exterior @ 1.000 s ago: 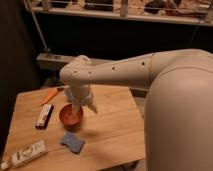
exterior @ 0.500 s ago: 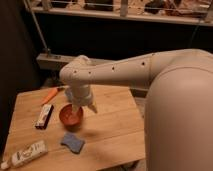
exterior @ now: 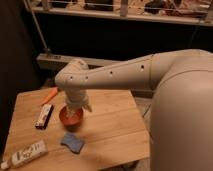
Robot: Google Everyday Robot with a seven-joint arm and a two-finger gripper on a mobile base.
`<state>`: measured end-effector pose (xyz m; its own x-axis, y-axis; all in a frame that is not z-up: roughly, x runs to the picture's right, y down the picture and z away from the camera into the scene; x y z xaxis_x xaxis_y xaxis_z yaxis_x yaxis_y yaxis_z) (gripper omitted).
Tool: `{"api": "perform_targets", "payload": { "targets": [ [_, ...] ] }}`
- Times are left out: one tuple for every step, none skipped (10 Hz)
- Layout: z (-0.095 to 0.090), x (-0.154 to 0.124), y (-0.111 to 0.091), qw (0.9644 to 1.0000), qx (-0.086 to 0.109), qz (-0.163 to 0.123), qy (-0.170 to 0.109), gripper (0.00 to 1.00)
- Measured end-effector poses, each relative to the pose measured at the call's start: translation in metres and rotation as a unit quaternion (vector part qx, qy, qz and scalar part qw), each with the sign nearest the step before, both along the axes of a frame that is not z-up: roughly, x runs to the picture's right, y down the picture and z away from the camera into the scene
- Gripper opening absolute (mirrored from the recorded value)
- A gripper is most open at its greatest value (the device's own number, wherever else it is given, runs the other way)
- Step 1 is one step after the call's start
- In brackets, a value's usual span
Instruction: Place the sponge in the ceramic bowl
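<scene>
The blue sponge [exterior: 73, 142] lies flat on the wooden table [exterior: 115, 125], just in front of the ceramic bowl [exterior: 70, 119]. The bowl is reddish-brown with an orange inside and sits left of the table's middle. My gripper [exterior: 76, 111] hangs at the end of the white arm directly over the bowl, its tip well above the bowl's rim and covering part of the inside. The sponge lies apart from the gripper, a short way nearer the table's front edge.
An orange carrot-like piece [exterior: 49, 95] lies at the back left of the table. A dark snack bar [exterior: 44, 116] sits left of the bowl. A white tube [exterior: 26, 153] lies at the front left corner. My arm's bulky white body fills the right side.
</scene>
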<state>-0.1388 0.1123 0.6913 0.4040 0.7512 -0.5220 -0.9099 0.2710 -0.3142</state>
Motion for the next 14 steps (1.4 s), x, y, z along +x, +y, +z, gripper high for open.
{"api": "perform_targets", "payload": {
  "targets": [
    [-0.003,-0.003,0.008,0.9993,-0.002,-0.027,-0.026,0.65],
    [-0.006,-0.005,0.019,0.9975,-0.008,-0.053,-0.048,0.65],
    [-0.006,-0.005,0.035,0.9946,-0.016,-0.080,-0.065,0.65],
    [-0.004,-0.007,0.048,0.9915,-0.018,-0.103,-0.078,0.65],
    [-0.002,-0.010,0.056,0.9885,-0.013,-0.124,-0.086,0.65],
    [0.001,-0.015,0.068,0.9836,-0.002,-0.155,-0.092,0.65],
    [0.005,-0.020,0.077,0.9802,0.010,-0.175,-0.092,0.65],
    [0.008,-0.023,0.081,0.9785,0.017,-0.185,-0.090,0.65],
    [0.010,-0.028,0.087,0.9763,0.028,-0.196,-0.088,0.65],
    [0.011,-0.028,0.087,0.9761,0.029,-0.197,-0.087,0.65],
    [0.011,-0.028,0.087,0.9762,0.030,-0.197,-0.087,0.65],
    [0.011,-0.027,0.087,0.9762,0.030,-0.196,-0.087,0.65],
    [0.011,-0.027,0.087,0.9762,0.030,-0.196,-0.088,0.65],
    [0.011,-0.030,0.088,0.9759,0.031,-0.193,-0.098,0.65]
  ]
}}
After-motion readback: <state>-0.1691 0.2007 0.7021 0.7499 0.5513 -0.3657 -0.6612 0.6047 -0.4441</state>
